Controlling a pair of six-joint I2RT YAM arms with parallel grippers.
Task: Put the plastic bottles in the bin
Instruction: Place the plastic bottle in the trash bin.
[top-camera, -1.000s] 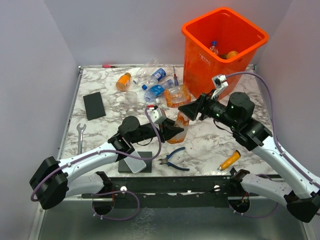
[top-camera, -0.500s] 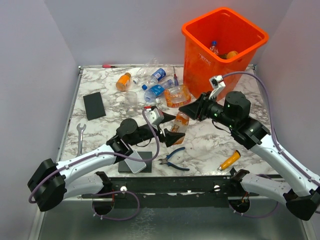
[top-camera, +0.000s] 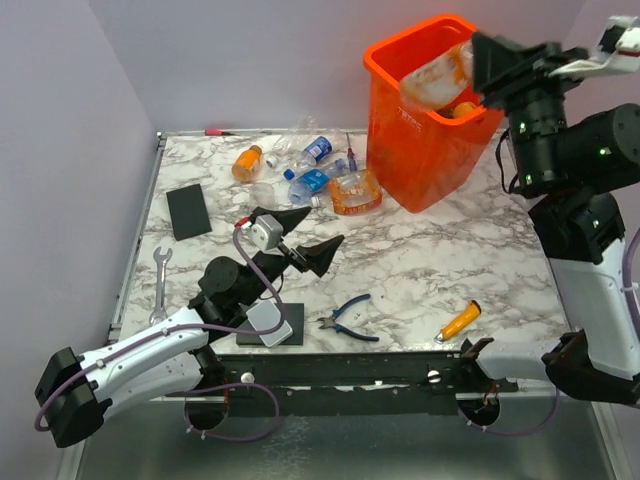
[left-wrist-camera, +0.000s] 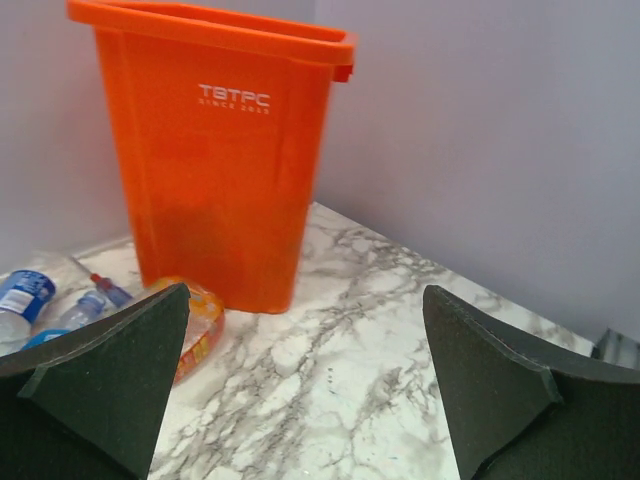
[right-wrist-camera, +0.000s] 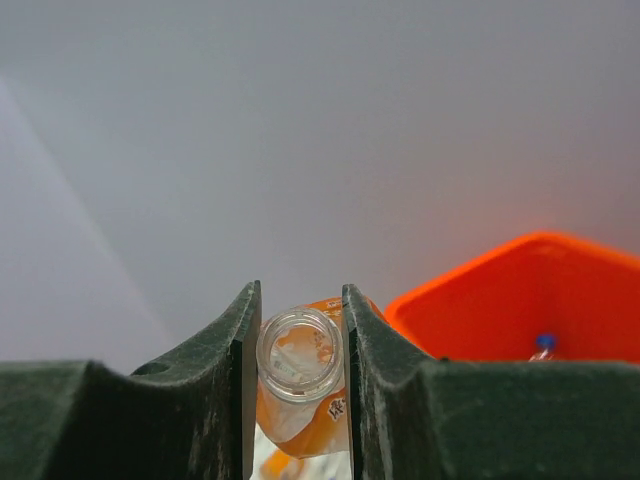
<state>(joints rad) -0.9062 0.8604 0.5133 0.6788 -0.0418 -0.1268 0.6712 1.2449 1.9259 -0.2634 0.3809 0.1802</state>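
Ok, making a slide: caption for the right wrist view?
Right gripper shut on the neck of a bottle, orange bin behind.

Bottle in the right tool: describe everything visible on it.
The bottle is clear, crumpled plastic with orange and white on its body. A clear round end, seemingly the uncapped mouth, faces the wrist camera. The right tool is shut on that end, one finger on each side. The bottle sticks out roughly sideways in the air in front of the bin, touching nothing else that I can see.
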